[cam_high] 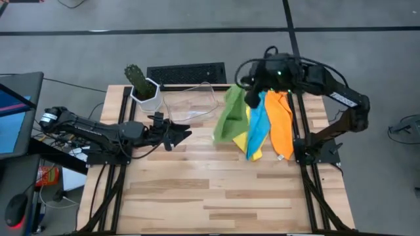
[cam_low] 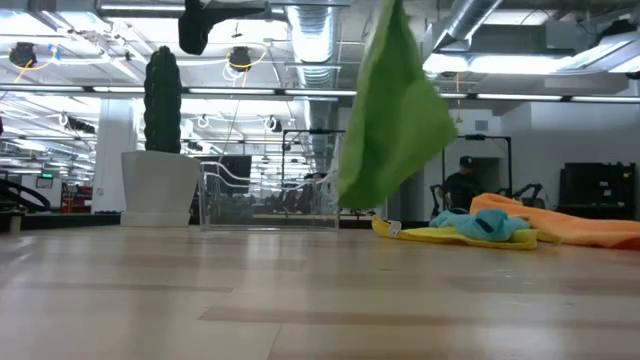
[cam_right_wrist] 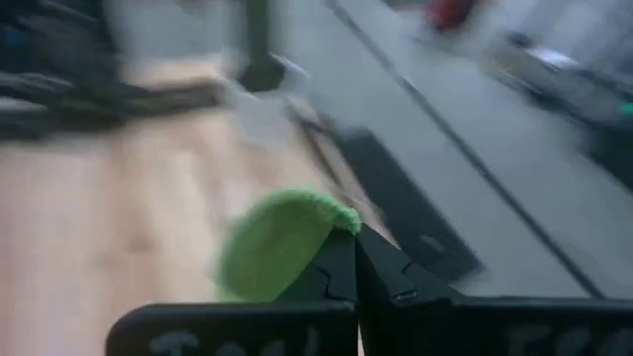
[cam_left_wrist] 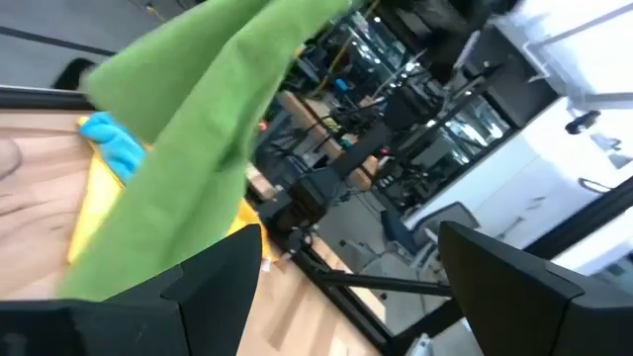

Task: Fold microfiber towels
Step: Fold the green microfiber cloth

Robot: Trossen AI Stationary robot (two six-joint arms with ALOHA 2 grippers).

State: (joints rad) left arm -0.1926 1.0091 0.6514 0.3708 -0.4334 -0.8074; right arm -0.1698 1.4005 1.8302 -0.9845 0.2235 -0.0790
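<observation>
My right gripper (cam_right_wrist: 354,265) is shut on the green towel (cam_high: 230,118), which it holds up over the far right part of the table. In the low view the green towel (cam_low: 395,110) hangs clear of the wood. The light blue towel (cam_high: 260,128), orange towel (cam_high: 282,124) and yellow towel (cam_high: 241,140) lie crumpled side by side on the table beneath and beside it. My left gripper (cam_high: 178,135) waits open at the left and points level toward the green towel (cam_left_wrist: 198,148), with nothing between its fingers. My right gripper pinches the green towel's top part (cam_right_wrist: 318,223) between its two shut fingers; the fingers slant down from the far right. Edge or fold, I cannot tell. The cloth hangs slack below the fingers, lifted clear of the table.
A clear plastic bin (cam_high: 191,101) and a white pot with a cactus (cam_high: 144,92) stand at the far edge, a black panel on the floor behind them. The table's near half (cam_high: 216,190) is bare wood.
</observation>
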